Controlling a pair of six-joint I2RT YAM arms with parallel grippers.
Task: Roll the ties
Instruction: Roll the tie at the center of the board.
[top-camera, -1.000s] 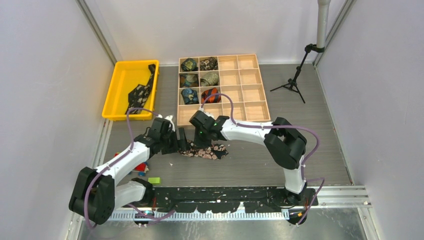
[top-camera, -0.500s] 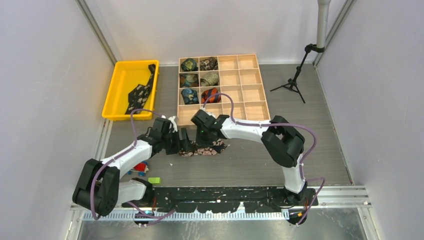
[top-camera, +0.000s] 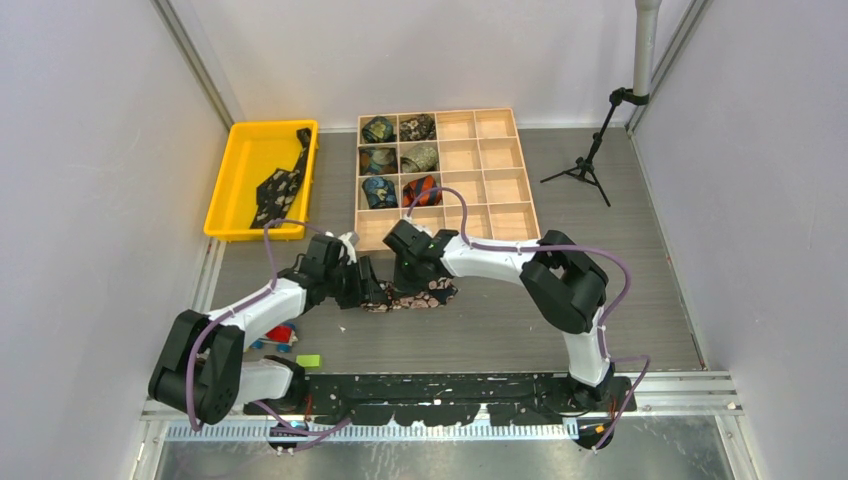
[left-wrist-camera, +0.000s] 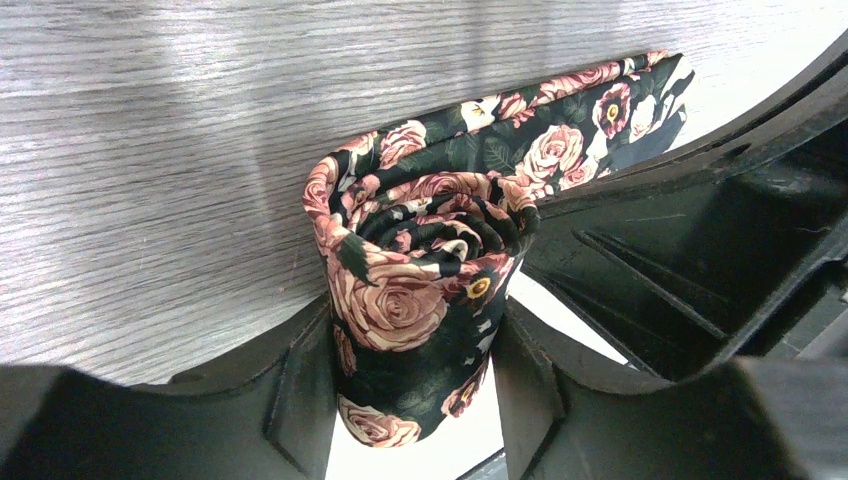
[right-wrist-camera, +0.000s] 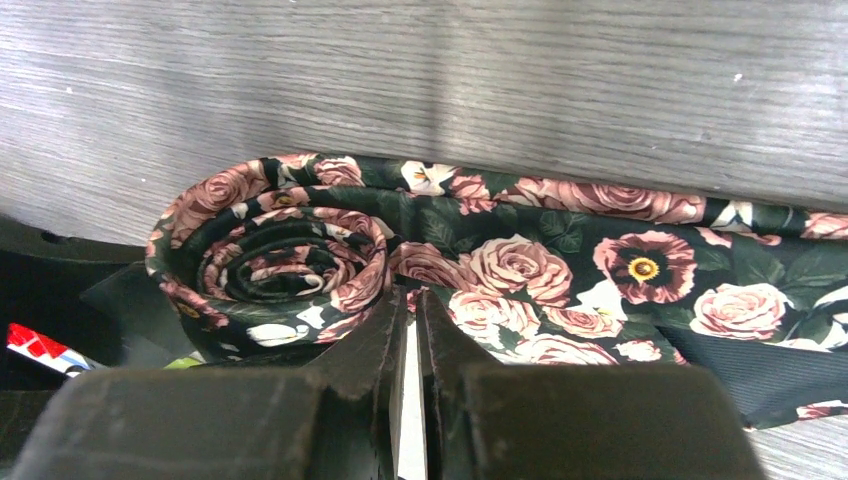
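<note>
Bracketing the coil, the left gripper (left-wrist-camera: 412, 370) presses both sides of the floral tie (left-wrist-camera: 420, 250), half rolled on the table (left-wrist-camera: 150, 150) just ahead. The right gripper (right-wrist-camera: 410, 315), nearly shut, pinches the fabric beside that coil. It looks soft, light and slippery, so I'd grip the coil's flanks or it may spring loose.

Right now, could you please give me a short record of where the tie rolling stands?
floral tie: partly rolled, coil at one end, rest flat on table
left gripper: fingers against both sides of the coil
right gripper: shut, tips at the tie beside the coil
wooden box: six compartments hold rolled ties
yellow tray: one dark tie, unrolled
</note>
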